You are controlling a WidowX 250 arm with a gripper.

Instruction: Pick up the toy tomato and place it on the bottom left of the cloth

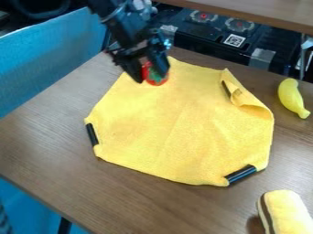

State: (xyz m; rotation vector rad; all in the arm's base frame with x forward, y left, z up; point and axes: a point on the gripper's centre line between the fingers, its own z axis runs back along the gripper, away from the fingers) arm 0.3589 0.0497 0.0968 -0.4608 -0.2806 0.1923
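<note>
We had the gripper (152, 78) near the top of the view, its jaws narrowed on the tomato (157, 81), 1 finger to each side. Tomato: red with a green patch, over the cloth's (177, 130) upper left part, near the far edge. We could not tell if it touched the cloth. The black arm (121, 25) came in from the top edge, upper left, and slanted down to it.

Cloth was yellow, spread over the brown wood table (55, 151), upper right corner curled over. We counted 3 dark strips on it: 1 at the left edge (92, 134), 1 at the lower right corner (240, 174), 1 by the curled corner (227, 89). The lower left part had no tomato on it.

Farther out, we noted a yellow banana (293, 98) right of the cloth, apart from it, on the table. At the lower right we got a yellow block with rounded edges (288, 214) and a brown stripe, cut by the view's edge.

Behind the table we logged black gear (202, 39) with 2 round parts and a square code label (234, 40), plus a blue panel (52, 57) at the upper left and a wood shelf (263, 10) at the upper right.
</note>
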